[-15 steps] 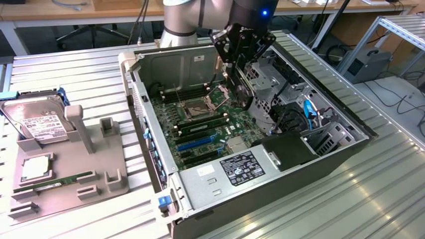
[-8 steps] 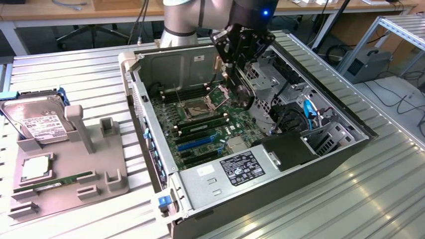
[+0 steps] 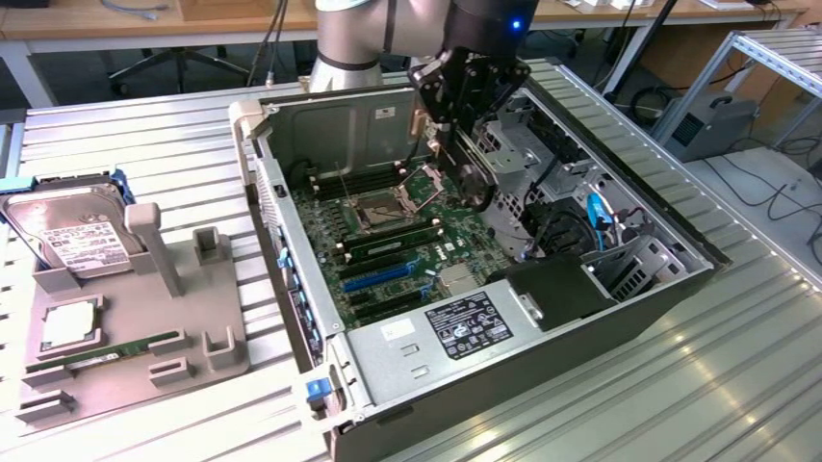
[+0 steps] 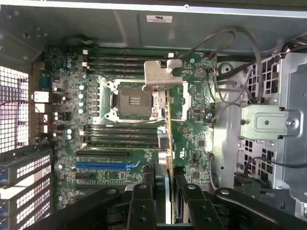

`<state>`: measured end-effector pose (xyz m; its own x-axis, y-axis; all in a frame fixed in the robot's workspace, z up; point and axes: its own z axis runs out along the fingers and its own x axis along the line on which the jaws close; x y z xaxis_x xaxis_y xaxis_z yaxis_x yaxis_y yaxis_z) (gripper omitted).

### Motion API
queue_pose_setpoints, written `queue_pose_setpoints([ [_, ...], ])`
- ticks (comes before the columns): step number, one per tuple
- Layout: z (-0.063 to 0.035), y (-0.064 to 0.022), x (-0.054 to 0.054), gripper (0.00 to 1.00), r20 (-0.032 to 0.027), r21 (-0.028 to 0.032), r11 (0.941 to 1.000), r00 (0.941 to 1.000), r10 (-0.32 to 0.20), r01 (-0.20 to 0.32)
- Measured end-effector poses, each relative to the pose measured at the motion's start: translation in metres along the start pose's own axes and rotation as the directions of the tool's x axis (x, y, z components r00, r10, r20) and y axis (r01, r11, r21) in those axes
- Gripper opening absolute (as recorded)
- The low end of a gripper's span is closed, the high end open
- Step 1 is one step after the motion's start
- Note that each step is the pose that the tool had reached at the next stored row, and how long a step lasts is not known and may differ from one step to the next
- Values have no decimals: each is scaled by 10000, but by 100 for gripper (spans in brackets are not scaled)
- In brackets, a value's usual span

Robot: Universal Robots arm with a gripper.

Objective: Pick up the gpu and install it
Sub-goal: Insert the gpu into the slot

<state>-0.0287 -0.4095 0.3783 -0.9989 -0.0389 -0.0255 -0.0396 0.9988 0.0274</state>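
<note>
On the slatted counter (image 3: 719,385) an open computer case (image 3: 341,125) is lying on its side, its motherboard (image 4: 192,124) facing up. The gpu (image 4: 160,74) is hanging edge-down over that board beside the processor socket (image 4: 132,100), and the fingers (image 4: 142,201) are clamping it from both sides.
</note>
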Motion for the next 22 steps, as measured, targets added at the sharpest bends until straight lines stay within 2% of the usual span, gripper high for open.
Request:
queue_pose_setpoints([
  [6,0,0,-1,27,-11,-11,9992,9992,-402,402],
  [22,0,0,-2,27,-25,-27,9954,9954,-957,957],
])
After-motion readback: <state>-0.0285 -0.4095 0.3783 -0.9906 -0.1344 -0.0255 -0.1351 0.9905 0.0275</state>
